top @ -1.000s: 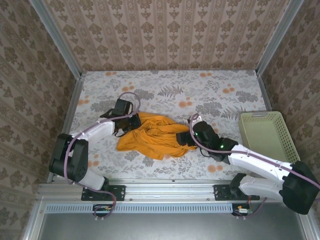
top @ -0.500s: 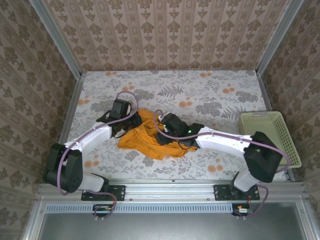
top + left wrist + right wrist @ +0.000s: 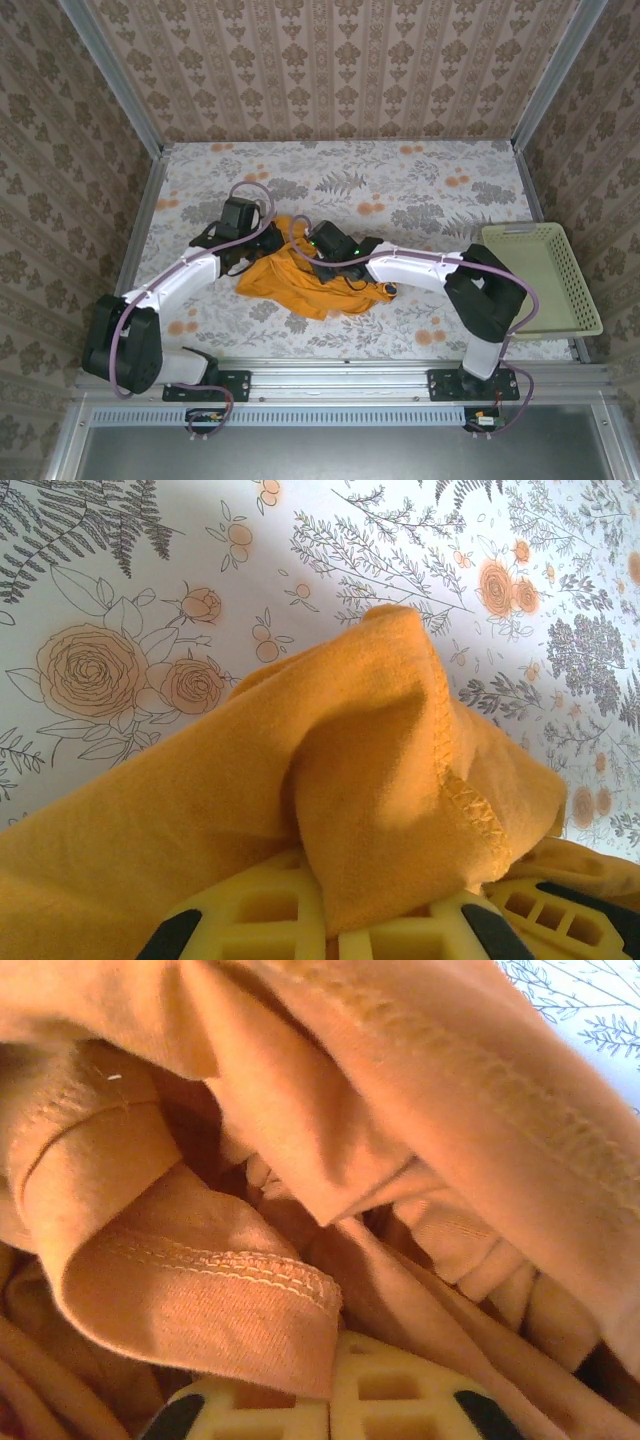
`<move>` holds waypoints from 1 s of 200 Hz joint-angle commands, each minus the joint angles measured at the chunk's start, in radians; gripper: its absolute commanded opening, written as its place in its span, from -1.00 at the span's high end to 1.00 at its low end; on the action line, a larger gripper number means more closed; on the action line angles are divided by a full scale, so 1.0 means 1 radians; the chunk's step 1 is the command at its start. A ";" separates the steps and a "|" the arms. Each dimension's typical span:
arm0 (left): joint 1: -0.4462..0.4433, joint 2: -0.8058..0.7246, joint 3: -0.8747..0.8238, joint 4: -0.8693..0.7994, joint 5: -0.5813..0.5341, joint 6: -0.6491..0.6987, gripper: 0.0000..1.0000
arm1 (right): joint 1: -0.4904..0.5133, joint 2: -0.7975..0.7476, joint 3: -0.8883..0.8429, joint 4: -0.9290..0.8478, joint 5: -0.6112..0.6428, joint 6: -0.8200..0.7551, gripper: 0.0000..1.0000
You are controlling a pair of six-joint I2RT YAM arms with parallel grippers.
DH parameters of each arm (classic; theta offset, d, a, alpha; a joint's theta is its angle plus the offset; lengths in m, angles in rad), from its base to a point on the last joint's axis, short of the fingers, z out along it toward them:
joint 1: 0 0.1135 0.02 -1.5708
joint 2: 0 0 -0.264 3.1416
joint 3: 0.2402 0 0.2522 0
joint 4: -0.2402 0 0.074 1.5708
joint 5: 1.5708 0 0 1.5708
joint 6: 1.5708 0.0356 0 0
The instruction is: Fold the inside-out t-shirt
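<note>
The inside-out t-shirt (image 3: 295, 285) lies crumpled in a loose heap on the table (image 3: 420, 185), left of centre and toward the near edge. It is a soft, matte, mustard-orange knit thrown into rounded folds, with no flat panel showing. In the left wrist view the t-shirt (image 3: 360, 760) rises in a blunt peak with an overlocked seam running down its right flank. The base of that peak is pinched in the left gripper (image 3: 390, 930), whose yellow latticed fingers (image 3: 250, 920) are together on the fabric. This view also resolves the table covering as a pale sheet printed with roses and fern sprays. The right wrist view is close on the t-shirt (image 3: 300, 1110) and shows double-stitched hems and one turned band curling over the right gripper (image 3: 330, 1400). That gripper is closed and appears clamped on the hemmed fold, though cloth hides the contact itself. The top view places the left gripper at the heap's far-left edge and the right gripper over its middle, the two near each other. A pale cream mesh basket (image 3: 522, 231) of rigid plastic stands well apart at the table's right edge.
</note>
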 commanded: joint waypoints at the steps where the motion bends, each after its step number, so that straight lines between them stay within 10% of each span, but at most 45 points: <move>1: 0.014 -0.009 0.006 -0.033 0.004 0.009 1.00 | -0.003 -0.123 -0.002 0.001 0.021 -0.028 1.00; 102: 0.213 0.087 0.172 -0.200 -0.026 0.095 1.00 | -0.055 -0.717 -0.267 0.125 -0.080 0.067 1.00; 140: 0.211 0.091 0.253 -0.210 0.020 0.144 0.92 | -0.142 -0.715 -0.374 0.146 -0.102 0.173 1.00; 164: 0.140 0.116 0.283 -0.263 -0.008 0.195 0.52 | -0.144 -0.615 -0.429 0.171 -0.141 0.246 1.00; 200: 0.026 0.060 0.223 -0.408 -0.203 0.179 -0.31 | -0.158 -0.543 -0.418 0.099 -0.135 0.253 0.19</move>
